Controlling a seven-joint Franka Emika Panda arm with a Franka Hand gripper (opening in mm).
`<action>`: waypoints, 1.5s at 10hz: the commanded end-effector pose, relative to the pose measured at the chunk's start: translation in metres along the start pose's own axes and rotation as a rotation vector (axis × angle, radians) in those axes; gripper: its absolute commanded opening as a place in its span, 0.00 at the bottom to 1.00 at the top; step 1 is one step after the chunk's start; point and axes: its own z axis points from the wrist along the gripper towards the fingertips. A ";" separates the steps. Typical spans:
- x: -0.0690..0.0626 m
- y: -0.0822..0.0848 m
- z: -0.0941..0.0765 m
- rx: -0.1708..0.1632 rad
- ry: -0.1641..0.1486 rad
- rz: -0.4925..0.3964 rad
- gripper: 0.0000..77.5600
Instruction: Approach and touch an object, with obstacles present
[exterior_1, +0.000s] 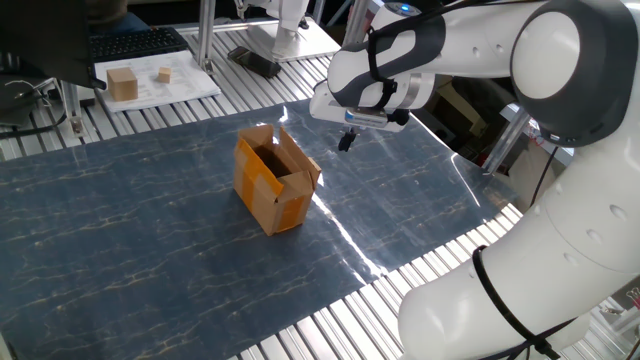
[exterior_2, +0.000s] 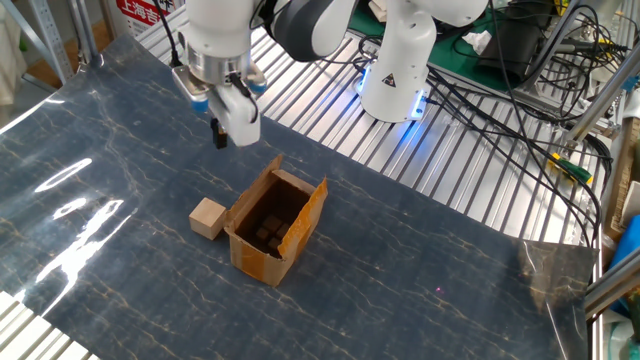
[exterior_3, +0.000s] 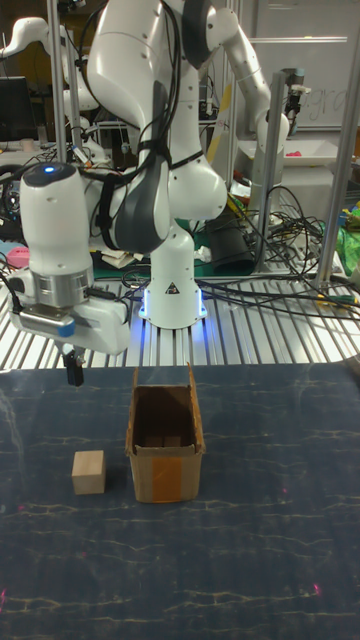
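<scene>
Cardboard, brown and corrugated, marks my target: the box (exterior_2: 272, 228) stands at centre frame on the marbled blue mat (exterior_2: 120, 180) that covers the bench (exterior_1: 330, 320), top flaps splayed open and orange-tan tape banding its side. Small dark blocks appear to sit in its bottom, though I cannot make them out clearly. A wooden cube (exterior_2: 208, 217) lies just beside the box on its left in the other fixed view, apart from it in the tall view, and I judge it is set there as the obstacle, guarding that flank so I must come in from above or from another side. Two more blocks (exterior_1: 123, 83) rest on white paper in the upper left of one fixed view, well apart from the work.

My tool (exterior_2: 219, 134) hangs above the mat, up and to the left of the box in the other fixed view, touching nothing. Its fingers look drawn together with nothing between them, which suits a touch rather than a grasp. My wrist points the tool roughly straight down, with a slight tilt in the other fixed view, while my forearm reaches across from the upper right of one fixed view and my white base (exterior_3: 170, 290) stands behind the box on the ribbed metal bench top. Contact is not yet made; I judge the approach is unfinished.
</scene>
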 end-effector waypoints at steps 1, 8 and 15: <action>0.001 -0.002 -0.008 -0.016 -0.002 -0.226 0.00; 0.023 0.029 -0.034 -0.024 0.022 -0.177 0.00; 0.045 0.068 -0.048 -0.038 0.035 -0.207 0.00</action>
